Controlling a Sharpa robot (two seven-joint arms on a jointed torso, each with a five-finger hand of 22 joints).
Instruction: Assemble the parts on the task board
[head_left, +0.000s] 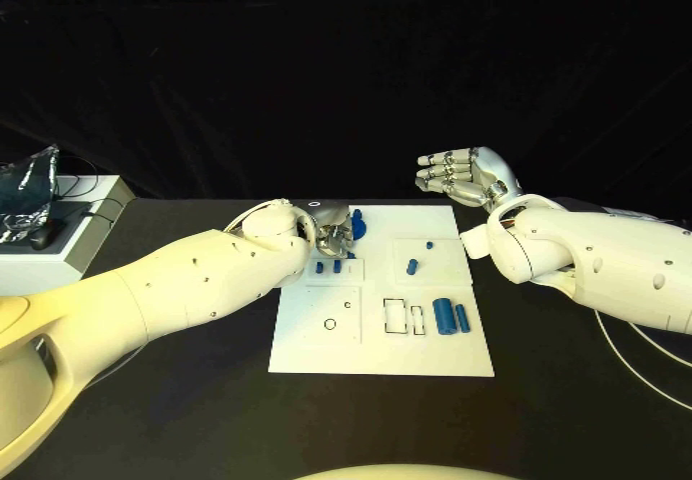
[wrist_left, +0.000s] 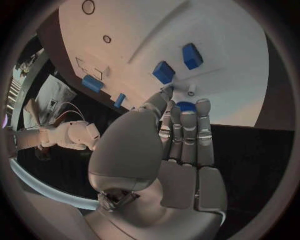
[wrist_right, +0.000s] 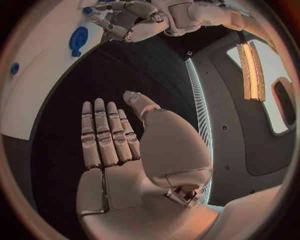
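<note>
The white board lies mid-table, with blue parts scattered over it: a small pair at its ten o'clock, one near its centre top, and two cylinders lying on their sides at about three o'clock. One more part sits right at the left hand's fingertips, at the board's far-left corner; the fingers lie straight and together against it, but whether they grip it I cannot tell. The right hand hangs beyond the board's one o'clock corner, well apart from every part, fingers extended, thumb apart, holding nothing.
</note>
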